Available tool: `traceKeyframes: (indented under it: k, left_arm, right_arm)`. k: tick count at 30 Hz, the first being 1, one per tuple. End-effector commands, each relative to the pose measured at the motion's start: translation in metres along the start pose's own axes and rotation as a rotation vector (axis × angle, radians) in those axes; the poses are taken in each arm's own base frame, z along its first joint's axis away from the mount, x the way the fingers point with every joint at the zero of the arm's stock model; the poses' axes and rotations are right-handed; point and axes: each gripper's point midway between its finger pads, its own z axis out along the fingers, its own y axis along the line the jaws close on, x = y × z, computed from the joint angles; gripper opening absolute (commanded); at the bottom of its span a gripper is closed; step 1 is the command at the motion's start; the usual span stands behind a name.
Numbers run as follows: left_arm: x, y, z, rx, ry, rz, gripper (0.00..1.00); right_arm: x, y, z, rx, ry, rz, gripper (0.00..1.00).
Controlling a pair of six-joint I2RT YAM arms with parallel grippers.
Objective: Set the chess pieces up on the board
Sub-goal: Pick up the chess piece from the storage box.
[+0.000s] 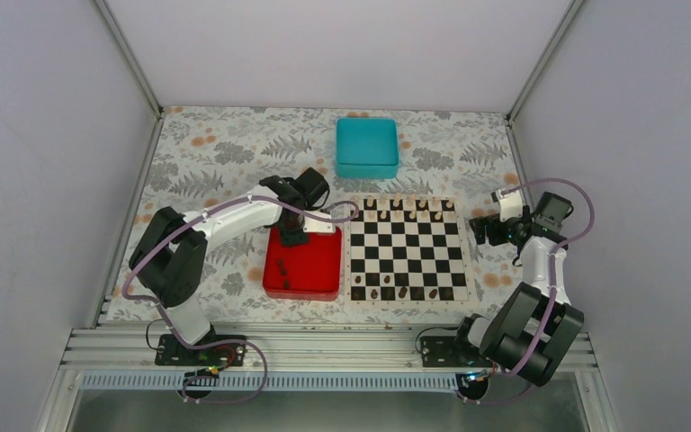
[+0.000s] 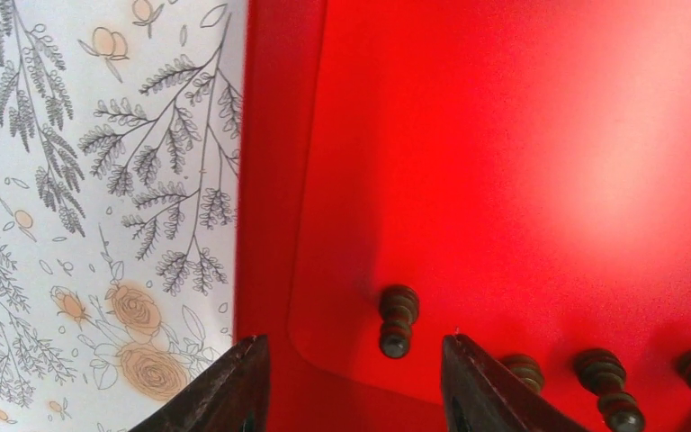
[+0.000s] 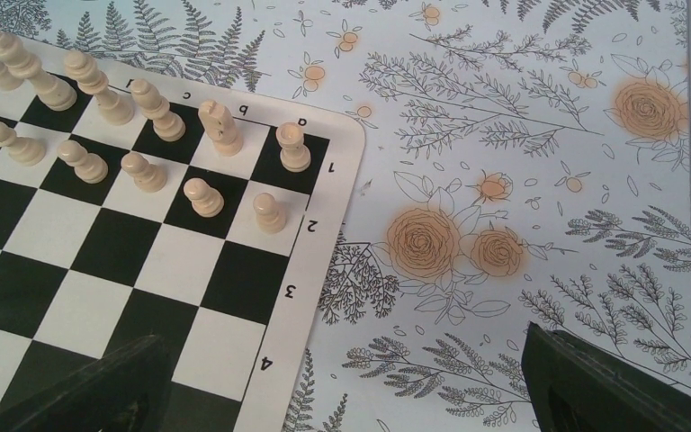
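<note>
The board (image 1: 405, 252) lies mid-table, with several dark chess pieces (image 1: 402, 292) standing on its near rows. More dark pieces (image 1: 281, 267) are in the red tray (image 1: 324, 270) to its left. My left gripper (image 1: 292, 237) hangs open and empty over the tray's far part. In the left wrist view the left gripper (image 2: 355, 382) has one standing dark piece (image 2: 397, 320) between its fingers (image 2: 234, 387), near the tray's corner, with others (image 2: 607, 382) to the right. My right gripper (image 1: 479, 229) is open and empty just beyond the board's right edge, and the right wrist view (image 3: 351, 387) shows it by the board's corner (image 3: 99, 243).
Cream pieces (image 1: 411, 208) fill the board's far rows and also show in the right wrist view (image 3: 205, 196). A teal box (image 1: 367, 147) stands behind the board. The tray's raised rim (image 2: 270, 180) borders the floral tablecloth (image 2: 99, 225). Grey walls close in the table.
</note>
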Motion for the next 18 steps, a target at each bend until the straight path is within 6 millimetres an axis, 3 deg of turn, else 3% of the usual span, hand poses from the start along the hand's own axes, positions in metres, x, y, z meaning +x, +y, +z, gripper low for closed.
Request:
traceKeyframes:
  k: [1, 9, 18]
  left_arm:
    - [-0.004, 0.008, 0.002, -0.005, -0.053, -0.030, 0.48]
    - [0.007, 0.000, 0.013, 0.057, -0.027, -0.038, 0.43]
    - [0.006, 0.009, -0.006, 0.011, -0.051, -0.058, 0.42]
  right_arm:
    - [-0.006, 0.000, -0.005, -0.003, -0.036, -0.001, 1.00]
    - [-0.002, 0.002, -0.002, -0.020, -0.023, 0.009, 1.00]
    - [0.000, 0.004, -0.001, -0.031, -0.018, 0.011, 1.00]
